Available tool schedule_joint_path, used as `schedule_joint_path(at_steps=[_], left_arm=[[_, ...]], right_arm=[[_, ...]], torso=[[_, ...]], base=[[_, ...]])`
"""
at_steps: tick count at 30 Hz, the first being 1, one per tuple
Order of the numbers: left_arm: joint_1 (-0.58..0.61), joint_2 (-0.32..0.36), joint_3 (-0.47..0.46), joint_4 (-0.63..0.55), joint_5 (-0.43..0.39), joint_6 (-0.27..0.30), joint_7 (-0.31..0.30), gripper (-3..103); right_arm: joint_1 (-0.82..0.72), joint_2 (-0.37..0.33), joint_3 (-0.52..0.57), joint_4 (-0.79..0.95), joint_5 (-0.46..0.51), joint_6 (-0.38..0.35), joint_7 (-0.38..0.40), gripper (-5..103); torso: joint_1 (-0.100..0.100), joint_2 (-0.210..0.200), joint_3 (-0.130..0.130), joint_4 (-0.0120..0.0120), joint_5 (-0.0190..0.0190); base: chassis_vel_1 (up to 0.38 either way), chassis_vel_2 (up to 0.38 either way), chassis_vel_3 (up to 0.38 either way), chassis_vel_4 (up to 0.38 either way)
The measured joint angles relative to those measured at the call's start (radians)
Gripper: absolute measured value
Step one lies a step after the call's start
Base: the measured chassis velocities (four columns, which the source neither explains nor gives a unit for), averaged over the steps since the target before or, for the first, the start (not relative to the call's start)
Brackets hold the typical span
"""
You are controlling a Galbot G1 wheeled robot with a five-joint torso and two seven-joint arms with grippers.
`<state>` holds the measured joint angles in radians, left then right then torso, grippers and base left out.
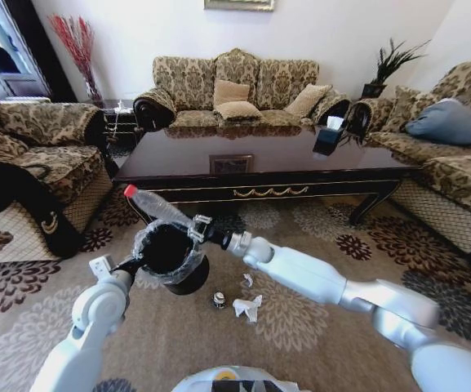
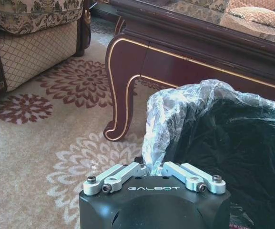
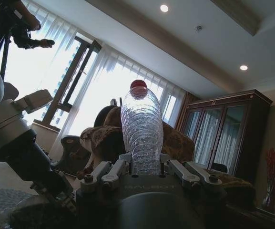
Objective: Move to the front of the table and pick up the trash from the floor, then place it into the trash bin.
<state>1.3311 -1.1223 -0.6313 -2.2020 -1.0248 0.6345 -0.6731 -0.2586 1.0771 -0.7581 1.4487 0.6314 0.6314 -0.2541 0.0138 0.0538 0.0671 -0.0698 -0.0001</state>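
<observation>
Nearest, on the patterned carpet (image 1: 317, 327), a crumpled white tissue (image 1: 247, 307), a small round can (image 1: 219, 300) and a white scrap (image 1: 248, 280) lie close together, with open carpet all around them. Just beyond, the left gripper (image 1: 127, 265) is clamped on the liner-covered rim of the black trash bin (image 1: 170, 257); in the left wrist view its fingers (image 2: 127, 171) pinch the crinkly plastic at the bin's near edge. Over the bin's mouth the right gripper (image 1: 198, 229) is opening around a clear plastic bottle (image 1: 155, 204), red cap pointing away from the wrist. Behind stands the table (image 1: 186, 163), its front edge near the bin. Farther back, sofas (image 1: 235, 90) ring the table.
</observation>
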Motion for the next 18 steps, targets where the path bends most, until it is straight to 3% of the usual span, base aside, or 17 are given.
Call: schedule_joint_path(at_steps=[2,4,6,13,15,18], left_arm=[[0.002,0.000,-0.002,-0.002,0.000,0.000,0.000,3],[0.006,-0.002,-0.003,-0.004,0.000,-0.001,0.000,3],[0.008,-0.002,-0.003,-0.005,0.000,-0.002,0.000,3],[0.018,-0.004,-0.013,-0.012,0.002,-0.003,0.002,3],[0.020,-0.004,-0.016,-0.014,0.002,-0.004,0.002,3],[0.031,-0.003,-0.029,-0.020,0.003,-0.004,0.003,3]], right_arm=[[-0.009,0.002,-0.002,0.004,-0.008,0.000,0.001,24],[-0.021,0.007,-0.003,0.006,-0.013,0.000,0.001,33],[-0.027,0.011,-0.004,0.008,-0.017,0.000,0.002,33],[-0.053,0.023,-0.017,0.014,-0.036,-0.001,0.015,66],[-0.054,0.023,-0.018,0.015,-0.037,-0.001,0.016,66],[-0.054,0.018,-0.019,0.019,-0.038,-0.002,0.019,83]], torso=[[0.000,0.000,0.000,-0.0001,-0.0001],[0.000,0.000,0.000,-0.0001,0.0000],[0.000,0.000,0.000,0.0000,0.0000],[0.000,0.000,0.000,0.0001,0.0000],[0.000,0.000,0.000,0.0001,0.0000],[0.000,0.000,0.000,0.0002,0.0000]], base=[[0.000,0.000,0.000,0.000],[0.000,0.000,0.000,0.000],[0.000,0.000,0.000,0.000],[0.000,0.000,0.000,0.000],[0.000,0.000,0.000,0.000],[0.000,0.000,0.000,0.000]])
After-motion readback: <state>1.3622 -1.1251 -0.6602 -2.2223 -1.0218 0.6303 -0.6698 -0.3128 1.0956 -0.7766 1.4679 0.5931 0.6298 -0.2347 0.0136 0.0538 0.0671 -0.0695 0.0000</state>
